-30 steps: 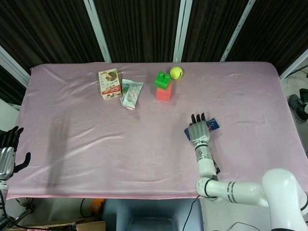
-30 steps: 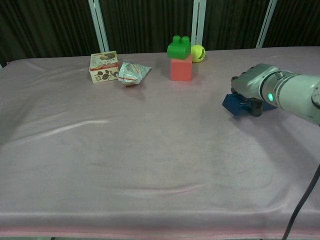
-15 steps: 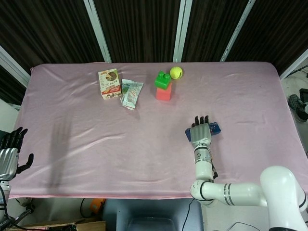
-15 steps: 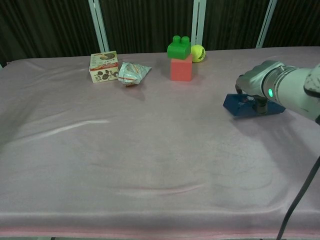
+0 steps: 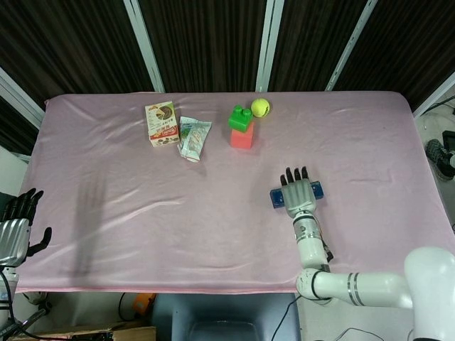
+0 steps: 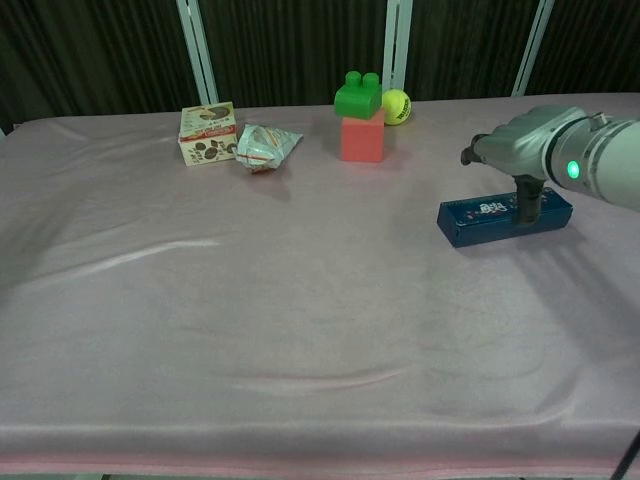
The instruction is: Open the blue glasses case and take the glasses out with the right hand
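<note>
The case [image 6: 504,220] now lies flat on the desk [image 6: 250,330], long side toward the chest camera. A second ago it was tipped up under the right hand [image 6: 520,160], showing only a blue end; half a second ago it was partly lowered. The hand has risen a little and sits over the case's right half. In the chest view one finger [image 6: 527,203] reaches down in front of the case's front face, seemingly touching it. In the head view the hand [image 5: 297,193] lies palm-down across the case [image 5: 276,199], fingers fairly straight and close together, with blue ends showing on either side. I cannot tell whether it actually grips the case or only rests on it.

The lid looks closed and no glasses are visible, so opening is judged not yet begun. The case now appears settled in a better position for prying the lid.

The left hand [image 5: 15,226] hangs off the desk's near-left edge, fingers apart, holding nothing.

There is a small pale printed mark on the case's top face, too small to read. The box [image 6: 207,133] at the far left carries pictures and print, and the packet [image 6: 264,146] beside it is printed too; both are illegible.
</note>
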`<act>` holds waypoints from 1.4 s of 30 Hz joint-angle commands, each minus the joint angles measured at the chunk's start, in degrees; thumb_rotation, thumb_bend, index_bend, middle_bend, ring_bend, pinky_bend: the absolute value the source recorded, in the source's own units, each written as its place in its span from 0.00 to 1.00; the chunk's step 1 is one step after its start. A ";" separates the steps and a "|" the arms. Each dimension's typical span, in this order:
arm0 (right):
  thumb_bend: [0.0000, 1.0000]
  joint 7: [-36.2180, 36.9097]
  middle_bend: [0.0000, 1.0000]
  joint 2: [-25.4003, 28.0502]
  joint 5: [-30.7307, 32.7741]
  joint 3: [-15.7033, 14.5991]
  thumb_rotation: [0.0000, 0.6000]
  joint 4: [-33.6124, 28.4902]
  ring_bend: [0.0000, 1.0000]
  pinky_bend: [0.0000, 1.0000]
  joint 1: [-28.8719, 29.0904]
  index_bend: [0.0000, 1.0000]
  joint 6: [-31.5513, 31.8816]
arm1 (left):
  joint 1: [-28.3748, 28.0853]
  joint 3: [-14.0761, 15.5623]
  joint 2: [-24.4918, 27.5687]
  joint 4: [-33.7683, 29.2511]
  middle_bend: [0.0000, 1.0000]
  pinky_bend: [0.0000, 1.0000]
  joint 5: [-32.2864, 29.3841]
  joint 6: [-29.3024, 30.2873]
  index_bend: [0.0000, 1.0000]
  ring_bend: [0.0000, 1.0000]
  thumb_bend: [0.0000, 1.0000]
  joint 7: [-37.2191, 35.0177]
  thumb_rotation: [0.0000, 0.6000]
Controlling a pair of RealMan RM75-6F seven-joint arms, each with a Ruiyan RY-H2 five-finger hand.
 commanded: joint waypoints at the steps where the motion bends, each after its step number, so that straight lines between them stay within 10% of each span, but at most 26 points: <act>1: 0.43 15.86 0.00 6.85 -17.08 -4.99 1.00 -0.98 0.00 0.00 -6.84 0.26 -6.43 | -0.07 0.01 -0.02 0.06 0.00 0.02 -0.04 -0.14 0.00 0.00 0.41 0.01 1.00; 8: 0.43 52.36 0.00 5.89 -47.60 -9.24 1.00 18.83 0.00 0.00 -14.79 0.35 -15.26 | -0.27 0.01 -0.38 -0.28 0.00 0.02 -0.59 -0.41 0.00 0.00 0.41 1.40 1.00; 13: 0.43 68.06 0.00 1.06 -57.23 -10.25 1.00 32.65 0.00 0.00 -16.22 0.37 -15.55 | -0.48 -0.05 -0.66 -0.36 0.00 0.02 -1.76 -1.17 0.00 0.00 0.41 2.82 1.00; 42: 0.43 78.60 0.01 -2.50 -62.94 -6.93 1.00 43.36 0.00 0.00 -16.39 0.45 -20.57 | -0.84 0.04 -0.42 -1.12 0.00 0.02 -3.43 -2.37 0.00 0.00 0.41 4.67 1.00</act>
